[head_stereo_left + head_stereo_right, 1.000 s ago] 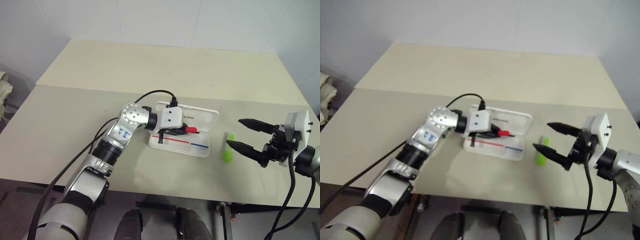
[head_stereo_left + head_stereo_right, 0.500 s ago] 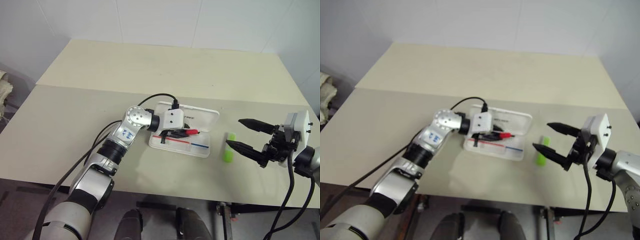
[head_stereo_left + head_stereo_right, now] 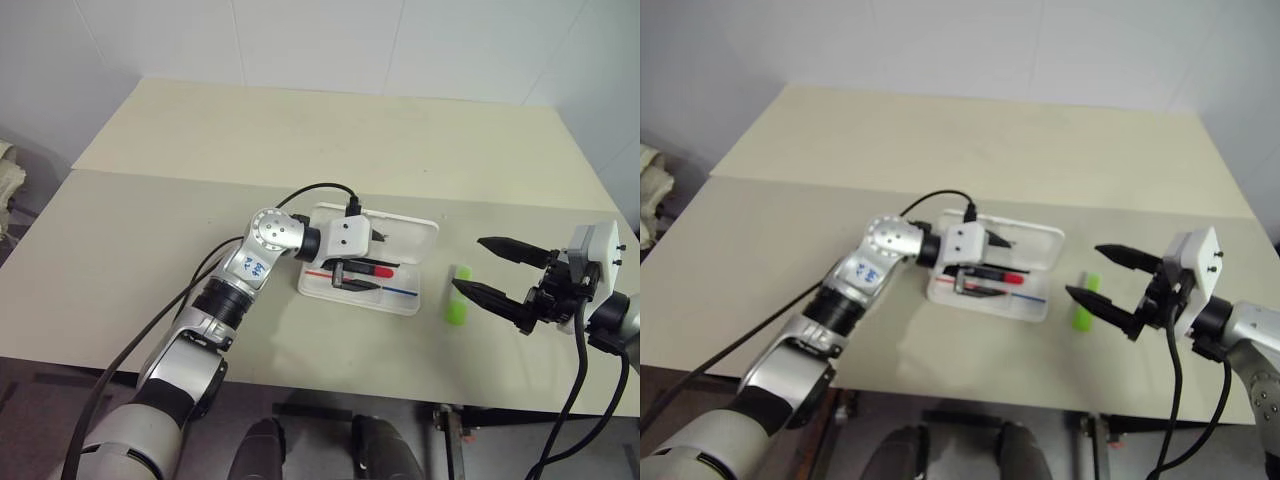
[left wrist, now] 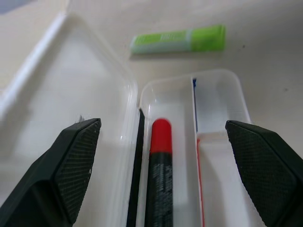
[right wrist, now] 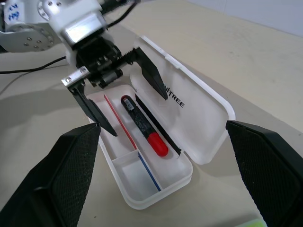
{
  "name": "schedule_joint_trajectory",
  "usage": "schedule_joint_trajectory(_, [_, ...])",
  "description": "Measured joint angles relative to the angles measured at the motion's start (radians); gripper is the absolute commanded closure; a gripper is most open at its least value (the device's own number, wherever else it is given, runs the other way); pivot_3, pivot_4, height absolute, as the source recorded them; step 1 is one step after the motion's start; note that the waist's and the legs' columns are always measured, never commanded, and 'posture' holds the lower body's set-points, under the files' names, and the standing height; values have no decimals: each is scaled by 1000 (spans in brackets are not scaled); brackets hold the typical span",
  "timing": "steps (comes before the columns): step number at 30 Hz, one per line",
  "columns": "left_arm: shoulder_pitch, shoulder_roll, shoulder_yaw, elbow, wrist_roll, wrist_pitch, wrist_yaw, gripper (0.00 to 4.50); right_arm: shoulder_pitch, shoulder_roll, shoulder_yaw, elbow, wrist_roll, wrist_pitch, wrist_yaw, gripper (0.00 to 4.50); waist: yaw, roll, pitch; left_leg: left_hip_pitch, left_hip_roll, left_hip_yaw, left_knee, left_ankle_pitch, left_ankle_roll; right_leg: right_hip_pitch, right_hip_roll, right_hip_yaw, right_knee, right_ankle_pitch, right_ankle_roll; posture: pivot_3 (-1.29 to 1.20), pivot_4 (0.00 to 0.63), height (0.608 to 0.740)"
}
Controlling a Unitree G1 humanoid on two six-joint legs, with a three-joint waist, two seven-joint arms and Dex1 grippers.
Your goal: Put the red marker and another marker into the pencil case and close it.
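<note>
The white pencil case (image 3: 411, 238) lies open mid-table, its lid folded back away from me. Inside its tray lies the red marker (image 3: 379, 269), lengthwise beside the red and blue stripe, also seen as the red marker (image 4: 160, 142). My left gripper (image 3: 373, 262) hovers just over the case, open, one finger over the lid and one over the tray's front; the marker lies between them untouched. The lime-green highlighter (image 3: 457, 306) rests on the table right of the case. My right gripper (image 3: 468, 264) stands open just right of the highlighter, pointing at it, holding nothing.
The beige table (image 3: 300, 140) stretches far behind the case, with a seam running across it. Its front edge is close below the case and the highlighter. A black cable (image 3: 310, 188) loops over my left wrist.
My left gripper has opened wide and let go of the red marker, which now lies flat in the case's tray. The right arm has kept still.
</note>
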Motion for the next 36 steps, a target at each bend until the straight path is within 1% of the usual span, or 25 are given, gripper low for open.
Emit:
schedule_joint_trajectory(3, [43, 21, 9, -120, -35, 64, -20, 19, 7, 0, 0, -1, 0, 0, 0, 0, -1, 0, 0, 0, 0, 0, 0, 0, 0, 0, 0, 0, 0, 0, 0, 0, 150, 740])
schedule_joint_trajectory(6, [94, 33, 59, -231, -104, 121, -20, 19, 34, 1, -3, -11, -1, 1, -14, 0, 0, 0, 0, 0, 0, -1, 0, 0, 0, 0, 0, 0, 1, 0, 0, 0, 150, 740])
schedule_joint_trajectory(9, [140, 88, 134, -358, -207, 174, -49, 19, 74, 22, -4, -38, -14, 3, -59, 0, -4, 1, -1, 1, 0, 0, 0, 0, 0, 0, 0, 0, 2, 0, 0, 0, 150, 740])
schedule_joint_trajectory(11, [195, 129, 194, -430, -296, 201, -84, 19, 101, 59, -2, -47, -32, 2, -105, 0, -4, 3, -1, 2, 1, 0, 0, 0, 0, 1, 0, 0, 2, -1, -1, 0, 150, 740])
schedule_joint_trajectory(14, [276, 138, 316, -491, -461, 238, -101, 19, 113, 130, 4, -68, -55, 3, -197, 0, -3, 4, -2, 2, 1, -1, 1, 0, 0, 1, 0, 0, 3, -1, -1, 0, 150, 740])
schedule_joint_trajectory(17, [323, 237, 379, -519, -559, 280, -175, 19, 110, 170, 21, -103, -98, 11, -301, 0, -4, 4, -2, 3, 1, 0, 2, 1, 0, 1, 0, 0, 3, -2, -5, 0, 150, 740])
schedule_joint_trajectory(18, [344, 270, 389, -531, -580, 290, -207, 19, 106, 180, 32, -110, -112, 20, -331, 0, -6, 4, -2, 3, 1, 0, 1, 1, 0, 1, 0, 0, 3, -7, -15, 0, 150, 740])
schedule_joint_trajectory(19, [370, 305, 396, -535, -607, 306, -241, 19, 104, 197, 44, -116, -123, 30, -364, 0, -6, 4, -2, 3, 1, 0, 1, 1, 0, 1, 0, 0, 3, -9, -19, 0, 150, 740])
schedule_joint_trajectory(24, [461, 419, 426, -523, -668, 341, -365, 19, 102, 236, 93, -121, -191, 74, -481, 0, -3, 4, -2, 3, 1, 0, 1, 1, 0, 1, 0, -1, 3, -9, -20, 0, 150, 740])
schedule_joint_trajectory(28, [462, 428, 494, -476, -758, 366, -425, 19, 89, 280, 147, -101, -238, 117, -558, 0, -3, 4, -2, 3, 1, 0, 1, 1, 0, 1, -1, -1, 3, -9, -20, 0, 150, 740])
schedule_joint_trajectory(32, [457, 465, 510, -435, -760, 362, -426, 19, 70, 320, 165, -46, -265, 175, -619, 0, -4, 4, -2, 3, 1, 0, 0, 1, 0, 1, -1, -1, 3, -10, -21, 0, 150, 740])
schedule_joint_trajectory(36, [457, 505, 518, -401, -758, 345, -427, 19, 22, 353, 168, -33, -279, 219, -671, 0, -7, 4, -2, 3, 2, 0, -2, 1, 0, 0, -1, -1, 3, -10, -21, 0, 150, 740])
